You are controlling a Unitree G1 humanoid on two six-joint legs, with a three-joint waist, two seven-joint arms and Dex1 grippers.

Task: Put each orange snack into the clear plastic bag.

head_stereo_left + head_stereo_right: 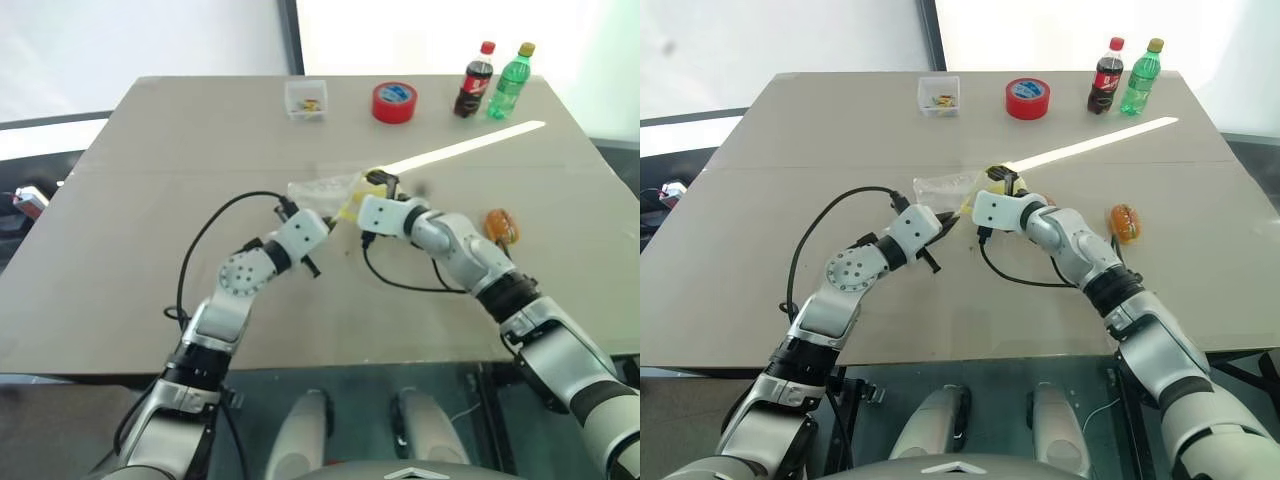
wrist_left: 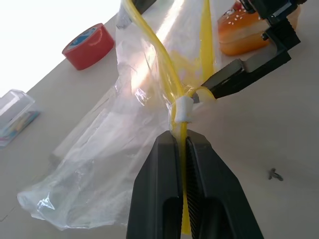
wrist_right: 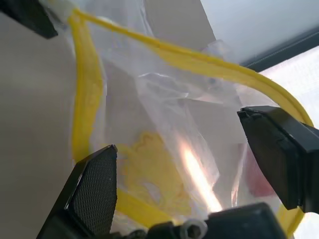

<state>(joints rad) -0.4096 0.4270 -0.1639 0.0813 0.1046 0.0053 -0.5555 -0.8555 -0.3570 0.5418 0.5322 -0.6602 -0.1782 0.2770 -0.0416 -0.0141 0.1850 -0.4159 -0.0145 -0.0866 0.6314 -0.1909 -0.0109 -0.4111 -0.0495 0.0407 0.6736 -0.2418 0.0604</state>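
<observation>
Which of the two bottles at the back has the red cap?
The dark cola bottle has the red cap. It stands just left of the green bottle, whose cap is yellow. Both stand upright at the far edge of the table.

the clear plastic bag is see-through with a yellow strip along its edge and a small white slider on it. the orange snack is orange-brown. the tape roll is red with a blue inside. one bottle is dark with a red cap, the other bottle green with a yellow cap. the surface is grey-beige. the fingers are black.
</observation>
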